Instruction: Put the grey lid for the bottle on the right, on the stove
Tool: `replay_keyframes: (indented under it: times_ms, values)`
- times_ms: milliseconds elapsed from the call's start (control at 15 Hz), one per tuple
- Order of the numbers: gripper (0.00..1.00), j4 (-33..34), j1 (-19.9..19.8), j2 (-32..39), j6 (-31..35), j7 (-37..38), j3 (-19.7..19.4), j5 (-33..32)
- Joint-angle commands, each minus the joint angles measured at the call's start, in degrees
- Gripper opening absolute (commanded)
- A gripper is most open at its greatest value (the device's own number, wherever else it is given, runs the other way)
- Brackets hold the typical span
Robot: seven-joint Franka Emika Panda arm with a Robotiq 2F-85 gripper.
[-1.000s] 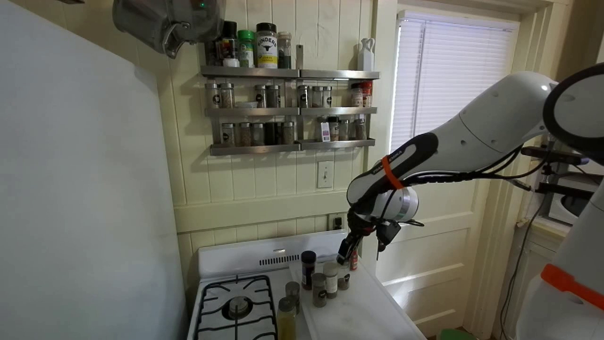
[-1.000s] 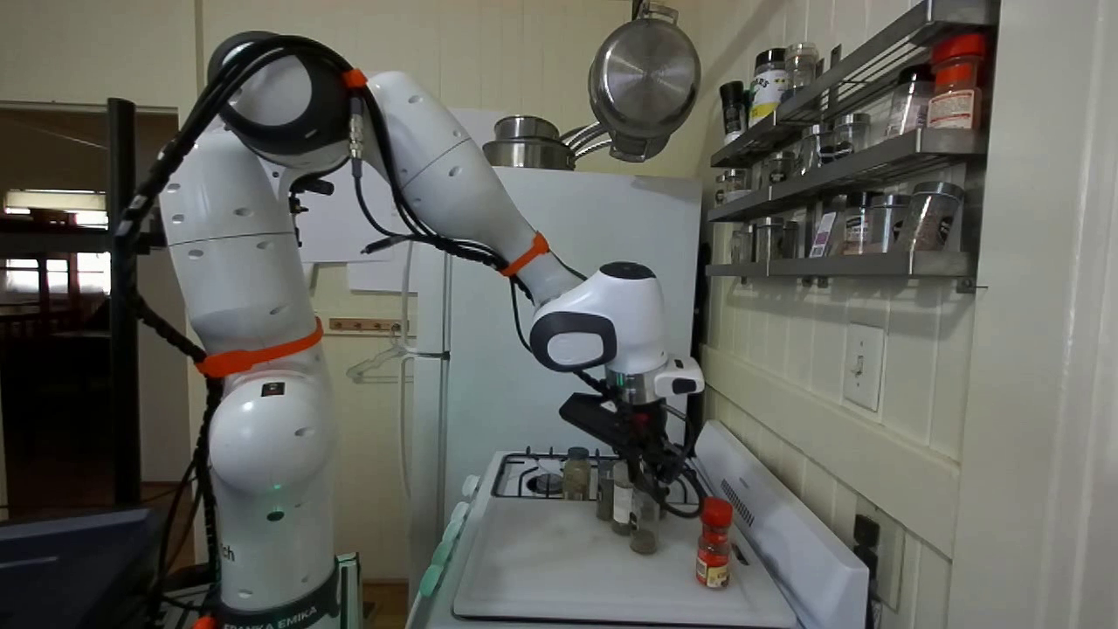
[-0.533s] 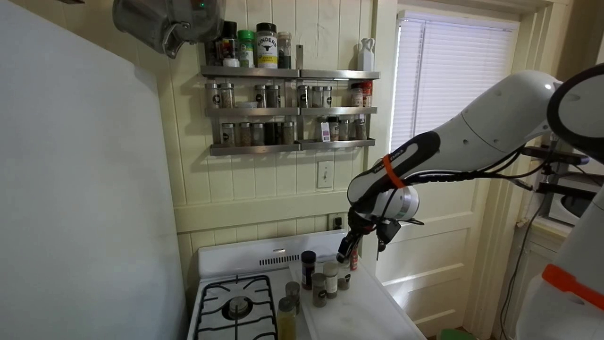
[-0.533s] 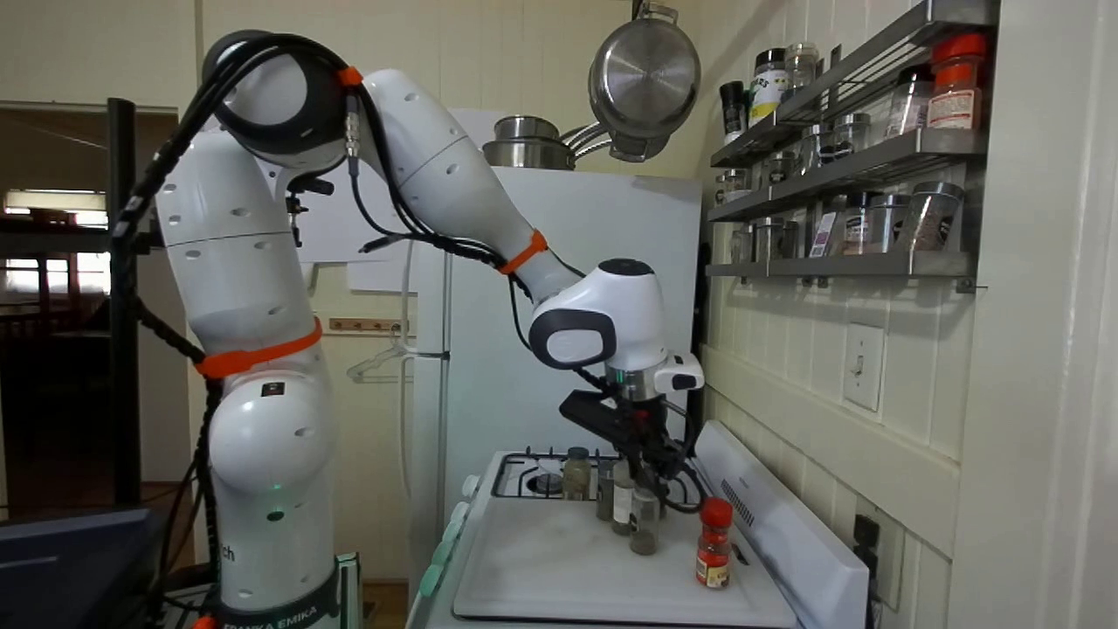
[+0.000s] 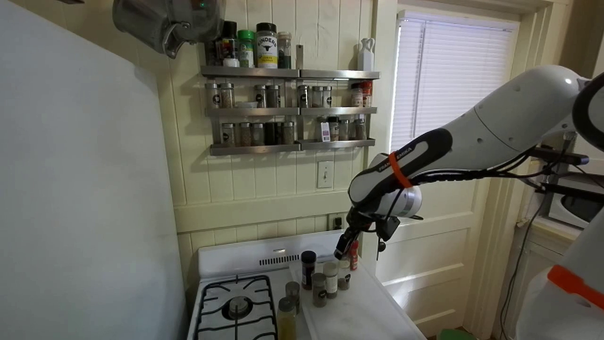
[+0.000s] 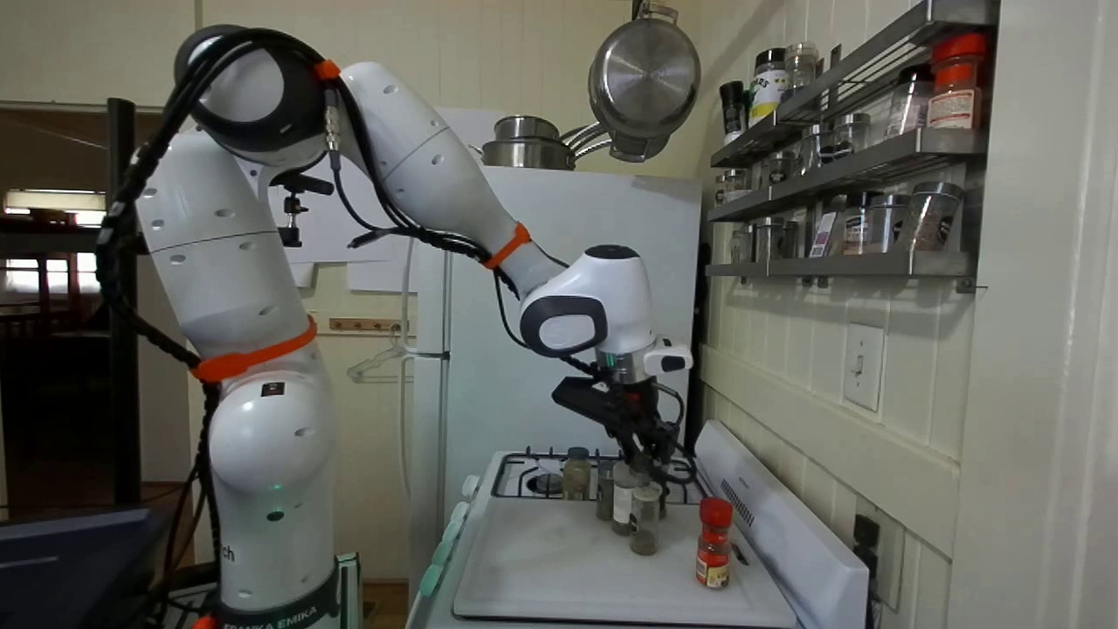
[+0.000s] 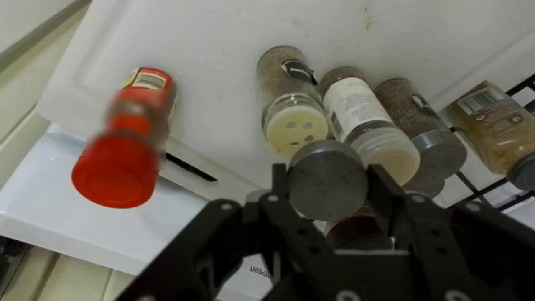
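The gripper (image 7: 328,173) hangs above the stove (image 5: 231,262), its tips low among what stands there. Part of the stove's top lies under a white cover (image 6: 559,568), which gives a flat footing that the black grate (image 5: 236,323), with its gaps, does not; that, we suppose, is why most bottles (image 5: 319,290) stand upright on it. The red-capped bottle (image 6: 714,546) stands apart, which we judge leaves the gripper some room. Just beside the white-labelled bottle (image 7: 355,104) is a small glass jar (image 7: 286,83) with its perforated insert (image 7: 296,131) bare, so we take it for the bottle the task means. Smallest is the grey lid (image 7: 328,188): the gripper pinches it across the rim, seemingly above and clear of that jar. Such an edge hold, we think, leaves the underside free to be set flat on the stove, once carried past the neighbouring bottles.
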Motion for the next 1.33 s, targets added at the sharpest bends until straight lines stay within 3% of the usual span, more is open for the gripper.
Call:
replay_keyframes:
  times_ms: [0, 667, 1000, 1267]
  values:
    - [0.25, -3.53, -0.15, -4.11, -2.54, 5.56, 1.82, -5.00]
    - [0.25, -7.79, 0.68, -7.93, -15.76, 13.83, 4.38, -10.98]
    - [0.25, -6.11, -1.61, -4.02, -13.20, 14.93, 4.04, -17.66]
    - [0.25, -6.07, -2.69, -1.80, -9.86, 13.90, 2.39, -18.95]
